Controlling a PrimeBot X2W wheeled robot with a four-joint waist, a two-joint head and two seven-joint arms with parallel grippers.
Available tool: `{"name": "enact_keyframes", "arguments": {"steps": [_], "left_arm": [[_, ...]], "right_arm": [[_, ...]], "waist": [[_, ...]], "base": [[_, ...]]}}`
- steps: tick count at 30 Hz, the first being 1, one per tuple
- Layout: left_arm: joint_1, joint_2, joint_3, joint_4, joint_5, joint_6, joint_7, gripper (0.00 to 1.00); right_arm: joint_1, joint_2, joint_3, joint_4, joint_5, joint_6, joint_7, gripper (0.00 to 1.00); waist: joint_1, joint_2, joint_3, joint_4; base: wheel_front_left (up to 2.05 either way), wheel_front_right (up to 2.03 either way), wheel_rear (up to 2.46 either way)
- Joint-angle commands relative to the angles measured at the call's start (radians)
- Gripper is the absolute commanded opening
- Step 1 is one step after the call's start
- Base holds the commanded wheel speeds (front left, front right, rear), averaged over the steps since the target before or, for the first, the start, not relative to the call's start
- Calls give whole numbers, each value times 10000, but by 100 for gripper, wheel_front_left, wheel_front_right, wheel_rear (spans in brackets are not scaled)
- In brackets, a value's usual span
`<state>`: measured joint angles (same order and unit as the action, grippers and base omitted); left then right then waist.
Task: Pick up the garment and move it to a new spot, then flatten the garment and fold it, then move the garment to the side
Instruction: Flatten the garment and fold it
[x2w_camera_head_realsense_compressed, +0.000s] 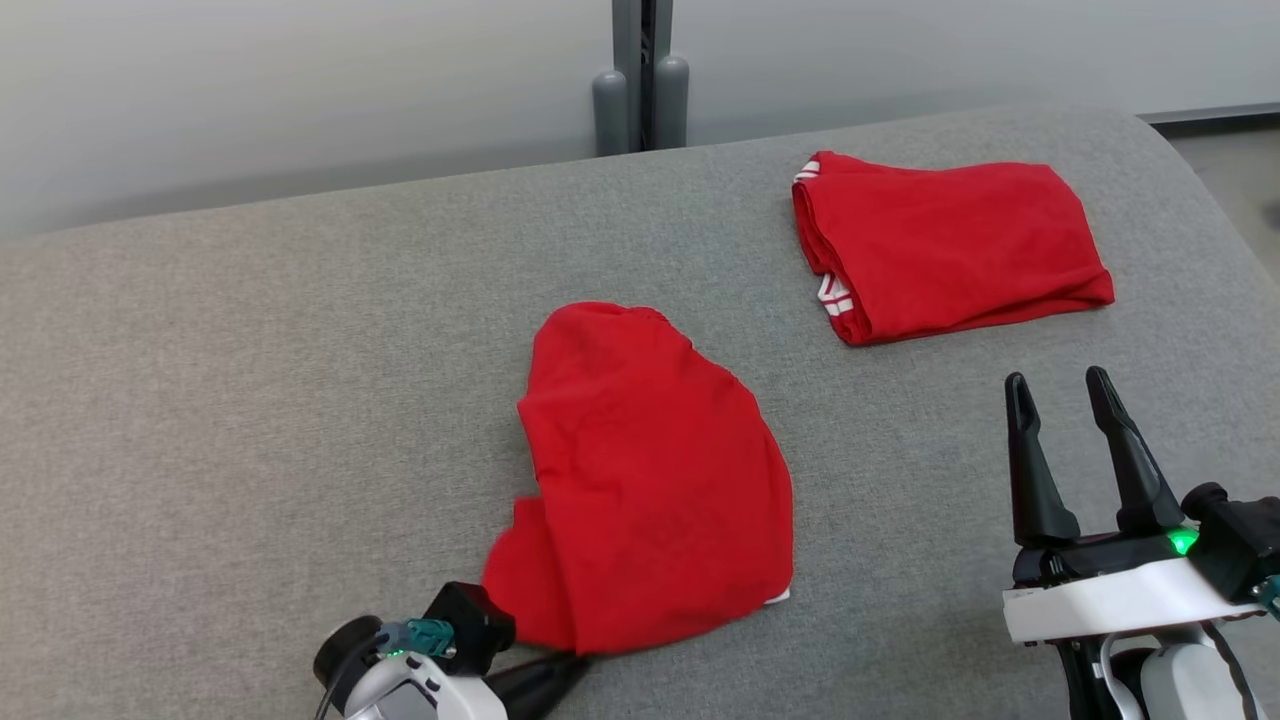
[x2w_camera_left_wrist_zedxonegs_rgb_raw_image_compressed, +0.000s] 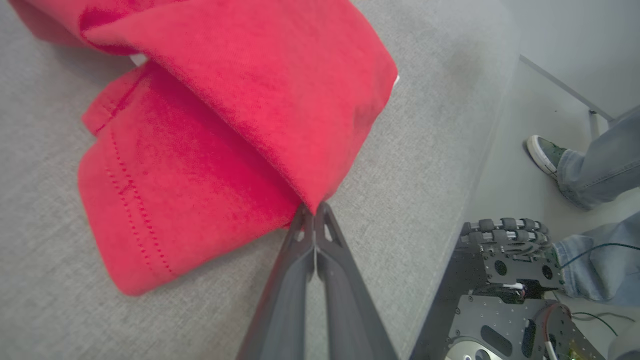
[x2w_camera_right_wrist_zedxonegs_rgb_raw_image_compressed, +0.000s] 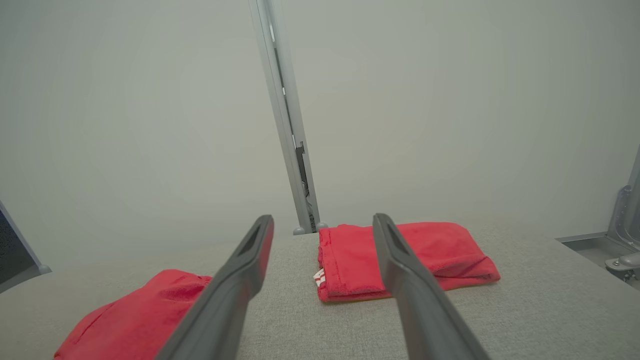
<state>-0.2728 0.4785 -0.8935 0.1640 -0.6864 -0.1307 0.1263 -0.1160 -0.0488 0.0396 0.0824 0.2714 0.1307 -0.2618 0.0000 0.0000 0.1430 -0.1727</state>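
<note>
- Grey padded bench (x2w_camera_head_realsense_compressed: 250, 380) stood against a pale wall.
- Garment (x2w_camera_head_realsense_compressed: 650, 470) lay rumpled mid-bench, toward the front edge; folded cloth (x2w_camera_head_realsense_compressed: 950, 245) sat near the far right corner.
- Left gripper (x2w_camera_left_wrist_zedxonegs_rgb_raw_image_compressed: 314, 212) was pinched tight on the garment's near edge.
- Right gripper (x2w_camera_head_realsense_compressed: 1057, 380) hovered wide and empty by the front right edge.
- Step: pick-up, grip apparently made. Next: lift clear and carry to a free spot; a thin pinch could slip.

- On the right gripper (x2w_camera_head_realsense_compressed: 1057, 378) we see long dark fingers (x2w_camera_head_realsense_compressed: 1035, 480) tapering to tips.
- Its wrist wears a white shell (x2w_camera_head_realsense_compressed: 1100, 605) and a green light (x2w_camera_head_realsense_compressed: 1182, 542).
- Our dark perforated base (x2w_camera_left_wrist_zedxonegs_rgb_raw_image_compressed: 467, 310) carries a roller wheel (x2w_camera_left_wrist_zedxonegs_rgb_raw_image_compressed: 505, 229).
</note>
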Motion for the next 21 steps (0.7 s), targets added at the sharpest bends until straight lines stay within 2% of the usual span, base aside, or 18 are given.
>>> {"name": "enact_keyframes", "arguments": {"steps": [1, 4, 6, 8, 11, 13, 16, 18, 21], "left_arm": [[-47, 358, -232, -713, -658, 0, 630, 0], [103, 960, -459, -1955, -1822, 0, 1592, 0], [114, 1480, -271, -2607, -2355, 0, 1968, 0], [136, 1663, -132, -2914, -2598, 7, 2037, 0], [265, 2204, 497, -3630, -3525, 92, 2038, 0], [425, 2580, 891, -3770, -4294, 140, 2193, 0], [428, 2736, 1475, -3867, -6051, 76, 2478, 0], [422, 2882, 1868, -3631, -7489, 22, 2839, 0], [220, 3204, 2454, -2815, -8825, -8, 3219, 0]], "right_arm": [[8, -44, 22, 70, 30, 3, -46, 100], [-50, -49, 122, 95, 70, 3, -45, 100], [-51, -47, 148, 78, 87, 3, -46, 100], [-42, -47, 138, 74, 97, 3, -46, 100], [25, -48, 82, 62, 86, 3, -45, 100], [44, -45, 48, 47, 102, 3, -45, 100], [-12, -48, 15, 46, 141, 3, -45, 100], [-132, -46, 85, 73, 198, 3, -45, 100], [-257, -46, 210, 95, 268, 3, -46, 100]], "waist": [[0, 0, -114, 106], [0, 0, -174, 130], [0, 0, -200, 139], [0, 0, -213, 145], [0, 0, -234, 157], [0, 0, -222, 169], [0, 0, -173, 198], [0, 0, -127, 170], [0, 0, -41, 43]], "base": [[0, 0, 0], [0, 0, 0], [0, 0, 0], [0, 0, 0], [0, 0, 0], [0, 0, 0], [0, 0, 0], [0, 0, 0], [0, 0, 0]]}}
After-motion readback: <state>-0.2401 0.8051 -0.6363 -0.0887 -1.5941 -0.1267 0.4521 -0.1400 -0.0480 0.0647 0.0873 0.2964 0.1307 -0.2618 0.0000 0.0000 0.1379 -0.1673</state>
